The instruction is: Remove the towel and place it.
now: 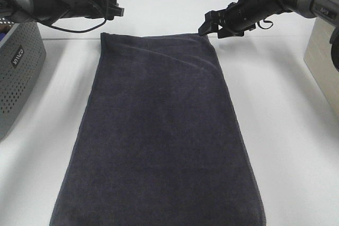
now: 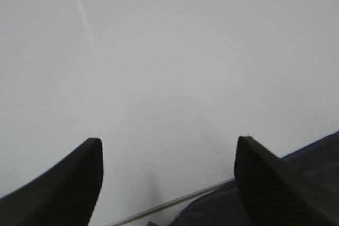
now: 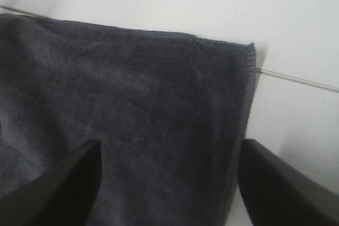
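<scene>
The dark charcoal-grey towel [image 1: 159, 130] lies spread flat on the white table, running from the far edge to the near edge of the exterior view. My right gripper [image 1: 211, 26] is open and hovers just above the towel's far right corner [image 3: 233, 56], holding nothing. My left gripper [image 1: 117, 11] is open and empty, raised above the table just beyond the towel's far left corner; a bit of towel [image 2: 312, 157] shows beside one fingertip [image 2: 265, 183] in the left wrist view.
A grey perforated basket [image 1: 18, 72] stands at the left edge of the table. A pale wooden box [image 1: 323, 62] stands at the right edge. A thin seam line [image 3: 302, 78] crosses the table near the towel's far edge.
</scene>
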Robot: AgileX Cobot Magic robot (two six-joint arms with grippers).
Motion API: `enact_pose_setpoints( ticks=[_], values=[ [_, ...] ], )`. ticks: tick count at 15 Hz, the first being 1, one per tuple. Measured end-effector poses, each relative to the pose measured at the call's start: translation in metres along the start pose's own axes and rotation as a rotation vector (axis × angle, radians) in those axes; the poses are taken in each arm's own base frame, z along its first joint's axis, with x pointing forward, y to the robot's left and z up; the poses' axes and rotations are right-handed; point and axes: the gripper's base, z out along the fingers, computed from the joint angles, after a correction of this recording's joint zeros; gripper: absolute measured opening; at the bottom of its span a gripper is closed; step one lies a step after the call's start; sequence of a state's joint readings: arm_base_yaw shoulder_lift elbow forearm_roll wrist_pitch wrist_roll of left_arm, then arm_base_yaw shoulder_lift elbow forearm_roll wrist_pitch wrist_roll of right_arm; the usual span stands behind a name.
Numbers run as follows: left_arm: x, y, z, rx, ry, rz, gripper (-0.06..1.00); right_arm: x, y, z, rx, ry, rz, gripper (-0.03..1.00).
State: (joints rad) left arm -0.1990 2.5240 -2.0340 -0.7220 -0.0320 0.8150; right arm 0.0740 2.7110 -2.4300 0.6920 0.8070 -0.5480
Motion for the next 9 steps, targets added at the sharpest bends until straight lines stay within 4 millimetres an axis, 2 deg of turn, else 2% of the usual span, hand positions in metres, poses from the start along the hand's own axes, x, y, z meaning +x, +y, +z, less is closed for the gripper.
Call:
enact_pose_setpoints(
  ticks=[2, 5, 9],
  values=[
    [0.010, -0.002, 0.004, 0.015, 0.029, 0.000, 0.67, -0.002, 0.006, -0.007, -0.028, 0.034, 0.017, 0.70],
    [0.050, -0.007, 0.018, 0.032, 0.111, 0.002, 0.67, -0.001, 0.012, -0.014, -0.055, 0.084, 0.012, 0.70],
    [0.079, -0.010, 0.027, 0.042, 0.168, 0.010, 0.67, 0.000, 0.012, -0.014, -0.052, 0.093, 0.027, 0.70]
  ],
)
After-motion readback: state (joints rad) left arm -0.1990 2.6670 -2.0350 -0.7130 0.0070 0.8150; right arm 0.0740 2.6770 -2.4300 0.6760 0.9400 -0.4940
